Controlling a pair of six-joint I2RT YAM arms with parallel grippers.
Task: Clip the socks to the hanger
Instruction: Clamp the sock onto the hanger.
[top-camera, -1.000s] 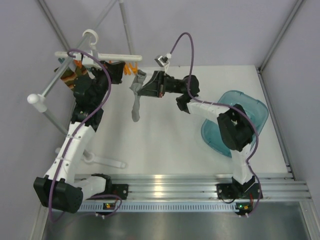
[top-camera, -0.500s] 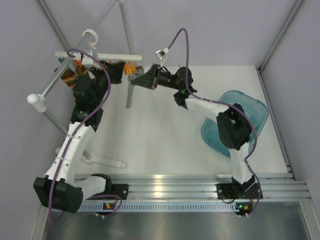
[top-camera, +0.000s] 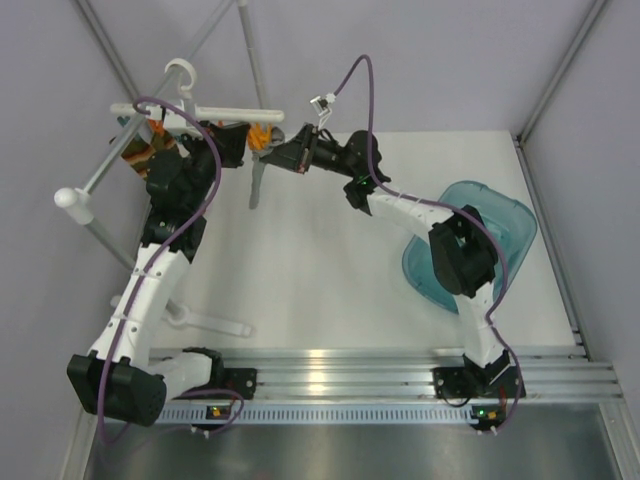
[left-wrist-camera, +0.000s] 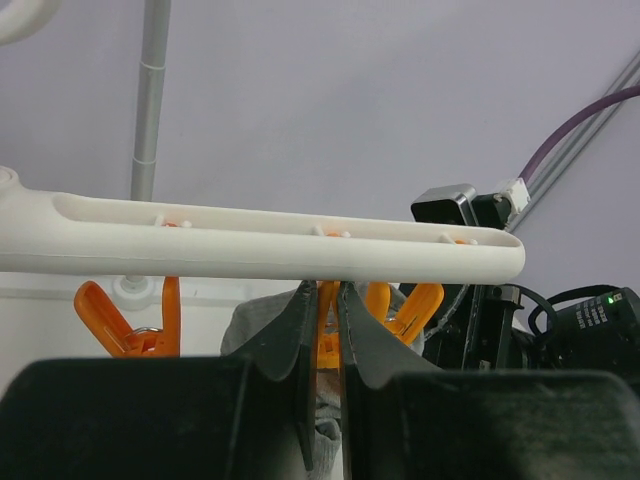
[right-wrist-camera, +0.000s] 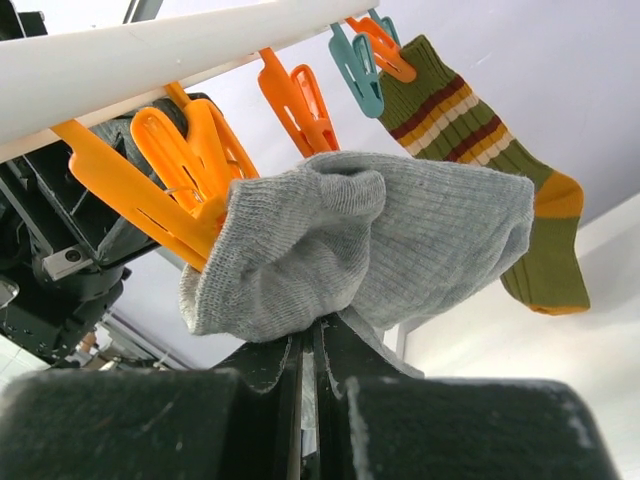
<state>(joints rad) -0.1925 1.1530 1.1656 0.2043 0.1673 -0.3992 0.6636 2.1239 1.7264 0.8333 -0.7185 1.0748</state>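
White plastic hanger (left-wrist-camera: 260, 245): smooth slim bar, just above both pincers.
Grey sock (right-wrist-camera: 380, 240): ribbed knit, bunched above the pincer holding it.
Right gripper (right-wrist-camera: 315, 335): clamped tight on the sock's fold.
Left gripper (left-wrist-camera: 322, 310): fingers nearly together, pinching an orange clip (left-wrist-camera: 321, 350).

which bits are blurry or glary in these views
Left wrist: left end effector, pinching an orange clip, is dark and unfocused; hanger sharp. Right wrist: grey sock crisp, right end effector holding it blurred. Top external: glare on metal rail.
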